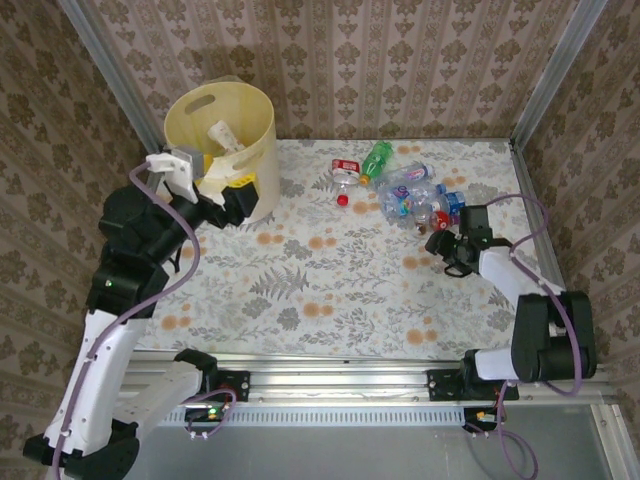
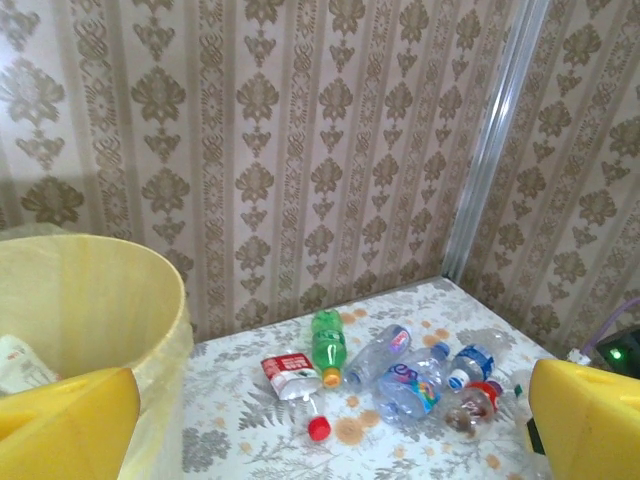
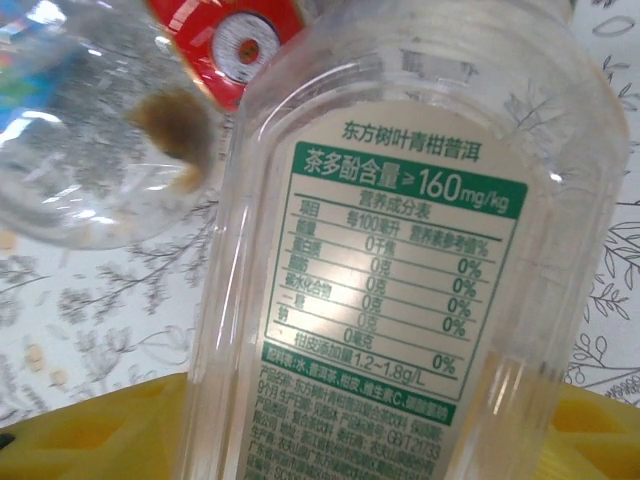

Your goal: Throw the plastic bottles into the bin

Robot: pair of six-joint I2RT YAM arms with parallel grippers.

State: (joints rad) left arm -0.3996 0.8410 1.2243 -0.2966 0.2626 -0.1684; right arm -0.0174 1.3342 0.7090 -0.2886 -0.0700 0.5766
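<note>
Rail (image 1: 330, 385) runs along the near edge, with both arm bases bolted to it. Just past it, the table (image 1: 300, 290) is bare floral cloth between the two arms, which is the widest free room. Wallpapered walls (image 1: 400, 60) box in the left, far and right sides. A metal post (image 1: 545, 70) stands in the far-right corner.

Right gripper (image 1: 438, 233) sits low near the right wall, at the near edge of the bottle pile (image 1: 415, 200). In the wrist view a clear bottle (image 3: 400, 250) with a green-and-white printed label lies between the yellow fingers (image 3: 90, 440), one on each side. They press on it. Close behind it is a second clear bottle (image 3: 90, 130) with brown dregs, and beside that a red label (image 3: 240, 40).

The pile is several clear bottles with blue and red caps and labels, lying touching one another on the far-right part of the cloth. They crowd the right gripper's far side. A green bottle (image 1: 377, 158) lies at the pile's far-left end, just beside a red-labelled bottle (image 1: 345, 167). A red cap (image 1: 343, 199) lies just to the near side of that one.

Left gripper (image 1: 222, 175) is up at the near rim of the bin (image 1: 260, 150), its fingers (image 2: 70, 415) spread wide apart. The left forearm crosses in front of the bin's near wall.

The bin stands upright in the far-left corner, close to the far wall and well apart from the pile. Inside it is at least one pale bottle (image 1: 222, 135).
</note>
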